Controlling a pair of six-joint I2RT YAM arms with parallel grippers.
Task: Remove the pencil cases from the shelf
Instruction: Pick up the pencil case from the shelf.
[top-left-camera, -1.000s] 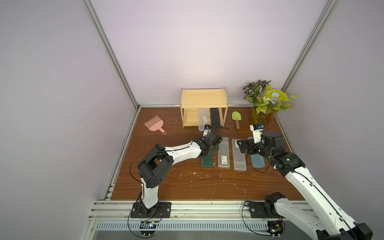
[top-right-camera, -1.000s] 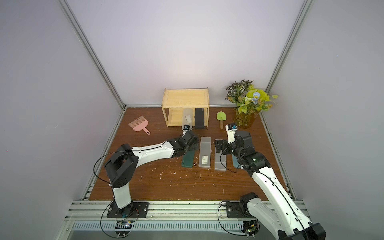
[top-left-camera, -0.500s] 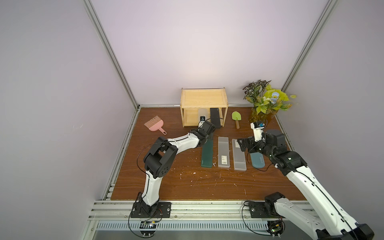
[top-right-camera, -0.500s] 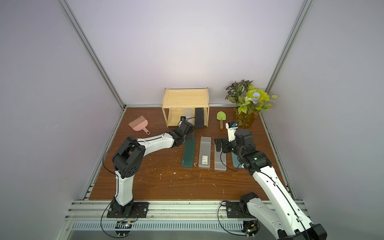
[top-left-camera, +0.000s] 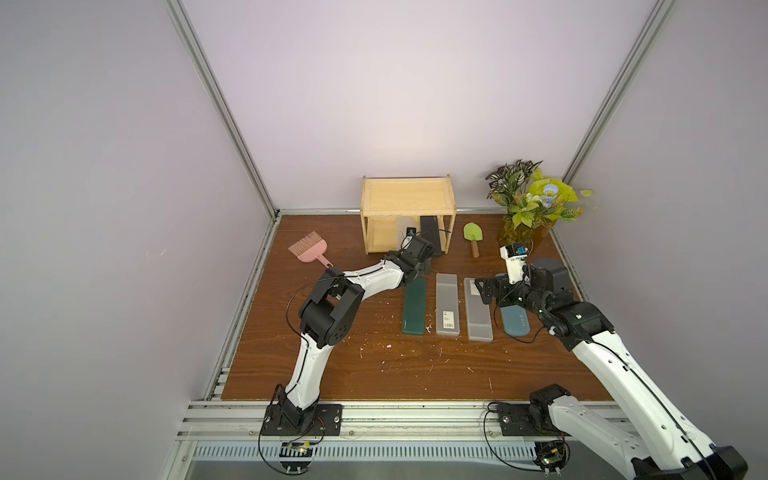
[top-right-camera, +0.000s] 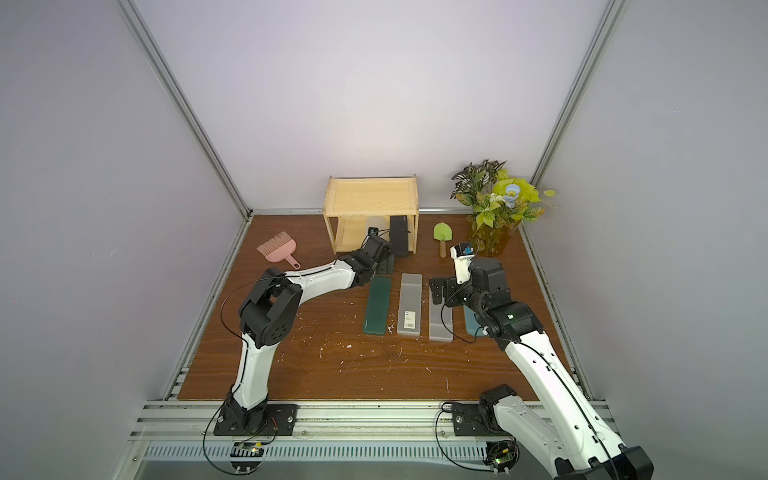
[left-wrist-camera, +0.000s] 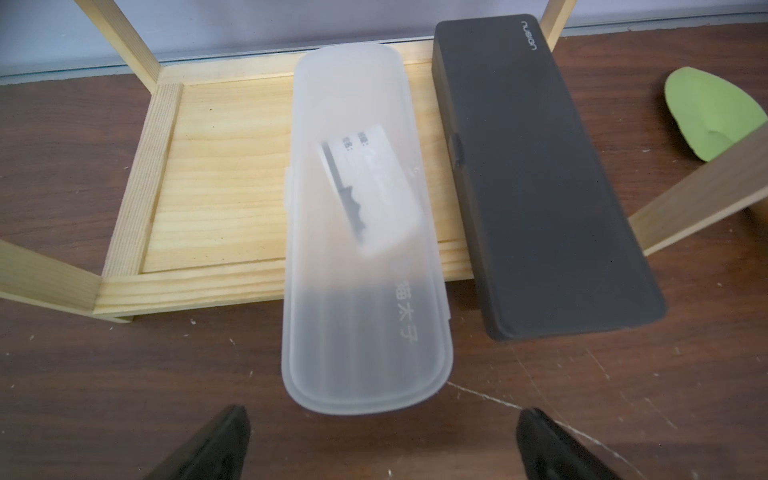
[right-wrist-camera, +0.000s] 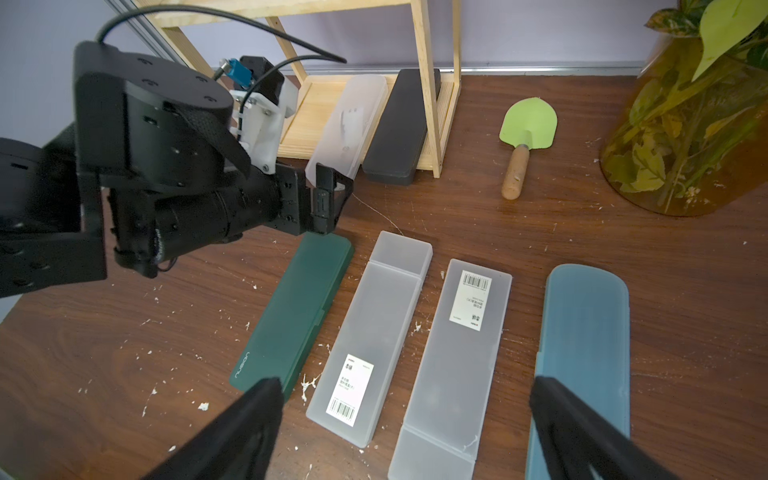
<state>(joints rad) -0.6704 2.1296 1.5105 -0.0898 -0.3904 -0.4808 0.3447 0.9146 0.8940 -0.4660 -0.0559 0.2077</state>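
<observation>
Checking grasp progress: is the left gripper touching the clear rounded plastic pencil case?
Apart. Left wrist view: bare table separates the left gripper from the clear rounded case.

You have soft, even light, brightest on the back wall (top-left-camera: 399, 137) beyond the fingers (left-wrist-camera: 208, 449); those fingers blur, and wrist views stretch toward their edges.

The green trowel (top-left-camera: 473, 237) lies near the potted plant (top-left-camera: 528, 208), pink dustpan (top-left-camera: 309, 250) way across the desk (top-left-camera: 374, 365) from it.
</observation>
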